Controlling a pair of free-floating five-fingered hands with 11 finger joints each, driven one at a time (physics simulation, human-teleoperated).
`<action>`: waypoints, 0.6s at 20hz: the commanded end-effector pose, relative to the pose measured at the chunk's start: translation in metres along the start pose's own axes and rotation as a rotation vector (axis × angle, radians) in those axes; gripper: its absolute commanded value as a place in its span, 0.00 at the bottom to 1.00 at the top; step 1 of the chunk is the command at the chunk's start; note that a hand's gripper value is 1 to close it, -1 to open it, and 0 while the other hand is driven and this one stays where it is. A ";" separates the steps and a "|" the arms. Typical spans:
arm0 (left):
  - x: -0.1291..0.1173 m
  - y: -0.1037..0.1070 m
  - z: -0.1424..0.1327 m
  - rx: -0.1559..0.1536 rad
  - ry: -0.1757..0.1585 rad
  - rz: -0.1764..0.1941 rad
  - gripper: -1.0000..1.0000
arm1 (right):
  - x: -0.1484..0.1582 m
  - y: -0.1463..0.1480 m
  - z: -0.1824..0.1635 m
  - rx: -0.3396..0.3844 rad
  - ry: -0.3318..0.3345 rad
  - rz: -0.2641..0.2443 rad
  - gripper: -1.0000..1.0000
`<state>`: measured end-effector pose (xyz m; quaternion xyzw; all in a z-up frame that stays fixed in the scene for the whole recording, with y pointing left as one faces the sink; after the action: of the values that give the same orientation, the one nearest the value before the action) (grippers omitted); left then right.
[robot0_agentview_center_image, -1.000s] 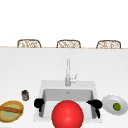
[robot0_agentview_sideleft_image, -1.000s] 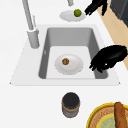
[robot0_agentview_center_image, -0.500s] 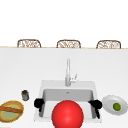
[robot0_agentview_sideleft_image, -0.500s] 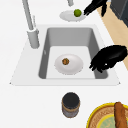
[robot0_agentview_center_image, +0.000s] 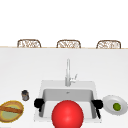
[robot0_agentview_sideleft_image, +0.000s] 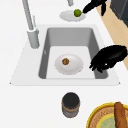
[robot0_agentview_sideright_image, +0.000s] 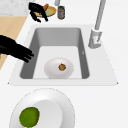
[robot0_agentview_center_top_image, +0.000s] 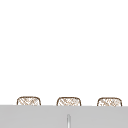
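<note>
Fingers, left hand (robot0_agentview_sideleft_image: 110, 58): curled downward and loosely bent at the right of the left side view, above the sink's near rim — nothing held between them.
Fingers, right hand (robot0_agentview_sideright_image: 13, 50): stretched fairly straight at the left edge of the right side view, tips over the sink's rim, holding nothing.
Left hand, front view (robot0_agentview_center_image: 38, 103): lower left of centre, at the basin's left edge.
Right hand, front view (robot0_agentview_center_image: 97, 103): lower right of centre, at the basin's right edge, just beside the plate on the desk.
Sink (robot0_agentview_sideleft_image: 70, 35): grey basin set in the white desk, centre of the side views.
Plate in sink (robot0_agentview_sideleft_image: 72, 67): white, flat on the basin floor, a small brown round thing (robot0_agentview_sideleft_image: 65, 61) at its middle — apart from both hands.
Faucet (robot0_agentview_center_image: 68, 72): upright behind the basin, centre of the front view.
Plate on desk (robot0_agentview_center_image: 110, 106): white, lower right of the front view, carrying a green lime (robot0_agentview_center_image: 116, 106).
Jar (robot0_agentview_sideleft_image: 71, 104): dark-lidded, standing on the desk at bottom centre of the left side view.
Wicker plate (robot0_agentview_center_image: 7, 113): yellow-rimmed, lower left corner of the front view, a brown stick-like piece lying across it.
Red ball (robot0_agentview_center_image: 67, 115): large, bottom centre of the front view, in front of the basin.
Chairs (robot0_agentview_center_image: 68, 43): three woven backs in a row behind the desk.
</note>
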<state>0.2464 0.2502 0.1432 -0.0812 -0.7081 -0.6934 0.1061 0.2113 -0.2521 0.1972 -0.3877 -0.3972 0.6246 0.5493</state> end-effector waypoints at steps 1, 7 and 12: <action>0.000 0.000 0.000 0.000 0.000 0.000 0.50 | -0.001 -0.004 -0.010 0.027 0.014 -0.085 0.00; 0.000 0.000 0.000 0.000 0.000 0.000 0.50 | -0.007 -0.007 -0.038 0.070 -0.006 -0.090 0.00; 0.000 0.000 0.000 0.000 0.000 0.000 0.50 | -0.009 -0.007 -0.045 0.197 -0.030 -0.084 0.00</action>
<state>0.2464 0.2502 0.1432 -0.0812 -0.7081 -0.6934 0.1061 0.2549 -0.2570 0.1879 -0.3531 -0.3745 0.6346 0.5766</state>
